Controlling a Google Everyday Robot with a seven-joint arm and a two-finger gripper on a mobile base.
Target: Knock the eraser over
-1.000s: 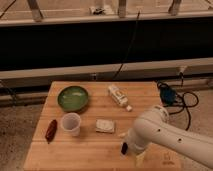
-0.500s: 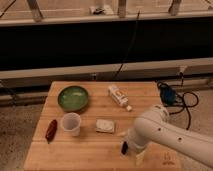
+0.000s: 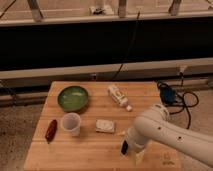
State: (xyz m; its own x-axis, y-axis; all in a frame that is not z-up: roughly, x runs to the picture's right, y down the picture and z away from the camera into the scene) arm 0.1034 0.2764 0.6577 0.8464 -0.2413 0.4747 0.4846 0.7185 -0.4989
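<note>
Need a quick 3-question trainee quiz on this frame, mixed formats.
1. True or false: the cup stands on the camera side of the green bowl.
2. Which lies nearest the eraser? A) cup B) white packet C) green bowl
3. Fill in: the gripper is low over the table's ____ edge, right beside the eraser.
Key: 1 true; 2 B; 3 front.

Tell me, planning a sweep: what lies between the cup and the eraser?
Camera view: the white packet lies between cup and eraser; the gripper hangs close beside the eraser.
</note>
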